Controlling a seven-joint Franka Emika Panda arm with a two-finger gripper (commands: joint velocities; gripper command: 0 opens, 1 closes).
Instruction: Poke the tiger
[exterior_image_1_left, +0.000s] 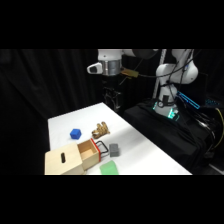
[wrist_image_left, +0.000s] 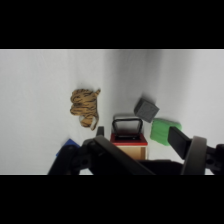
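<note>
The tiger (exterior_image_1_left: 100, 130), a small brown-and-tan striped toy, lies on the white table (exterior_image_1_left: 135, 135) between a blue block (exterior_image_1_left: 75, 133) and a grey cube (exterior_image_1_left: 114, 149). My gripper (exterior_image_1_left: 114, 101) hangs well above the table's far edge, behind and above the tiger and apart from it. In the wrist view the tiger (wrist_image_left: 84, 106) sits left of centre. My gripper (wrist_image_left: 136, 136) is open and empty, with one dark fingertip (wrist_image_left: 100, 131) below the tiger and the other finger (wrist_image_left: 175, 139) to the right.
A wooden box (exterior_image_1_left: 75, 157) with a red-edged opening and black handle (wrist_image_left: 126, 124) stands at the near left. Beside it are the grey cube (wrist_image_left: 146, 108) and a green block (wrist_image_left: 164, 131). The blue block (wrist_image_left: 70, 143) peeks out by the linkage. Black gear (exterior_image_1_left: 170, 130) borders the table's right.
</note>
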